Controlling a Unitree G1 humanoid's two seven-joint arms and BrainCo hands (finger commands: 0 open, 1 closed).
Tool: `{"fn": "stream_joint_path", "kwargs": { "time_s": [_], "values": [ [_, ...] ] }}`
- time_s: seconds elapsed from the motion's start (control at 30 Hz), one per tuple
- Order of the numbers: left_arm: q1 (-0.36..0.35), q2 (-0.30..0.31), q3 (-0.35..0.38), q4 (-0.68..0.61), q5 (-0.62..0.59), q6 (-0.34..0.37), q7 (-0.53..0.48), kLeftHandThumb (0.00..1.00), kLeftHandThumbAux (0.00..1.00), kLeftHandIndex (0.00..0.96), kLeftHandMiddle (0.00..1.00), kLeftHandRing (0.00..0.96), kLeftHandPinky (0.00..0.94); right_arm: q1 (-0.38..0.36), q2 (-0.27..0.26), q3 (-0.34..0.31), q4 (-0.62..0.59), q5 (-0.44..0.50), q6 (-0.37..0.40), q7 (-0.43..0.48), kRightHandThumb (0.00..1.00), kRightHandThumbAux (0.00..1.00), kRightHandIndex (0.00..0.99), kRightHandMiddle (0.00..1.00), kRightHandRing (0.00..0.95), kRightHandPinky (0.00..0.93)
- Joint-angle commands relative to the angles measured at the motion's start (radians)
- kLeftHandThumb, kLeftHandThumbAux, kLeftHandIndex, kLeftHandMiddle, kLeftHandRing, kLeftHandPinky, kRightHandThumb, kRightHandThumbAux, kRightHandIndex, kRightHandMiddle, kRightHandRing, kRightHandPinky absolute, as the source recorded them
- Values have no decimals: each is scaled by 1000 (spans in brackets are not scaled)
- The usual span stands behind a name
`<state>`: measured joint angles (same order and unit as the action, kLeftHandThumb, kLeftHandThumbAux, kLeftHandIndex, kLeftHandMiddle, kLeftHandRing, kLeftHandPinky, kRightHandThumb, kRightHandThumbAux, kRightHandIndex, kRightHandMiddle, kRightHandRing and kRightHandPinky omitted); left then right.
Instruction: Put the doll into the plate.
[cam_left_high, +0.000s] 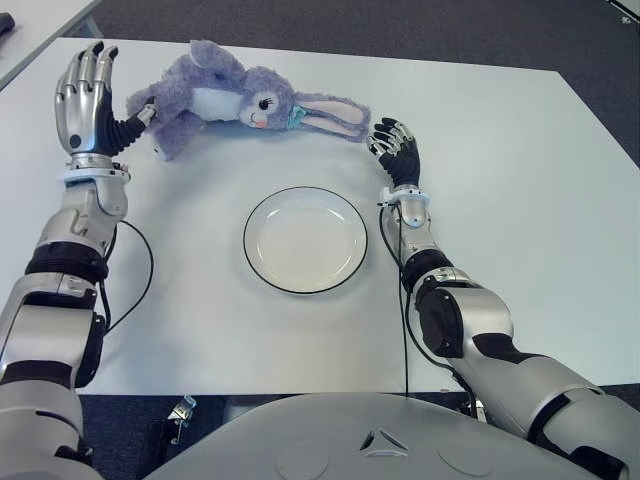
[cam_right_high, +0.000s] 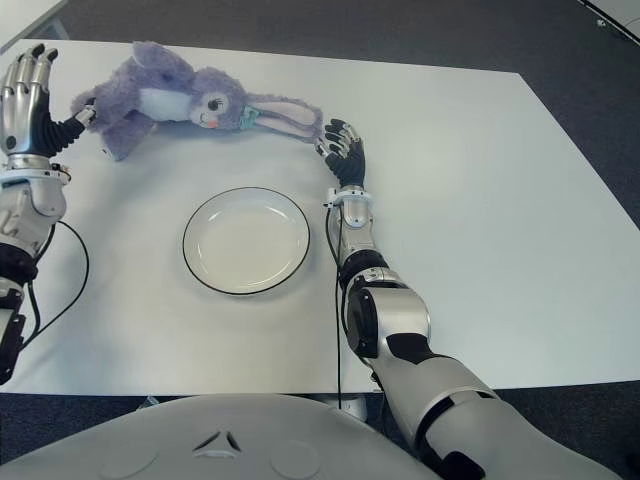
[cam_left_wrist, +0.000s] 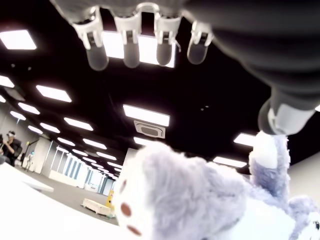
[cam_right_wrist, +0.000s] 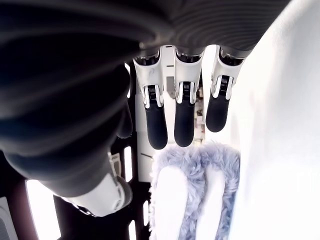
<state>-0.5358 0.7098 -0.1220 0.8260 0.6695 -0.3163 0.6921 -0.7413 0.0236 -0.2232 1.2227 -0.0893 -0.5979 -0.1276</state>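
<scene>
Left hand (cam_left_high: 88, 90) stands at the doll's rump end in the left eye view, fingers spread and upright, thumb reaching in to touch the purple fur. The doll (cam_left_high: 235, 100), a plush rabbit, lies on its side on the white table (cam_left_high: 520, 200), beyond the plate (cam_left_high: 305, 240) and apart from its rim. The right hand (cam_left_high: 395, 150) sits at the tips of the long ears, fingers loosely extended, holding nothing.

From the right eye view the same bracket reads clearly: one hand at each end of the doll, the plate bare and nearer the robot, between the two forearms.

Seen by the left wrist camera, four fingertips (cam_left_wrist: 131, 52) hang apart above the rabbit's paw, with open air between them and the fur (no grasp yet).

At the right wrist, three straight fingers (cam_right_wrist: 184, 122) point down over the pink-lined ears, just clear of them.

To do this well, I judge both hands should close inward together, squeezing the soft body between the palms rather than pinching an ear, which would let the rabbit dangle and swing. The right hand probably needs to travel past the ears toward the head for a firmer hold. Then lift clear of the rim and lower centred, since a limp limb could drape over the plate's edge.
</scene>
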Motion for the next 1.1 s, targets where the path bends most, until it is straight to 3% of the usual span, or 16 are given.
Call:
{"fn": "stream_joint_path", "kwargs": {
  "time_s": [0.03, 0.57, 1.1],
  "values": [
    [-5, 23, -49, -40, 35, 26, -87, 292, 346, 0, 9, 36, 68, 218, 36, -8, 127, 10, 81, -1, 385, 825, 211, 265, 232, 210],
    [-21, 25, -78, -103, 28, 67, -197, 276, 327, 0, 17, 36, 77, 220, 37, -3, 127, 5, 77, -14, 375, 818, 210, 271, 242, 222],
    [-87, 18, -129, -113, 44, 106, -322, 284, 353, 0, 31, 43, 92, 220, 36, 4, 127, -1, 79, -19, 386, 802, 218, 267, 239, 222]
  ]
}}
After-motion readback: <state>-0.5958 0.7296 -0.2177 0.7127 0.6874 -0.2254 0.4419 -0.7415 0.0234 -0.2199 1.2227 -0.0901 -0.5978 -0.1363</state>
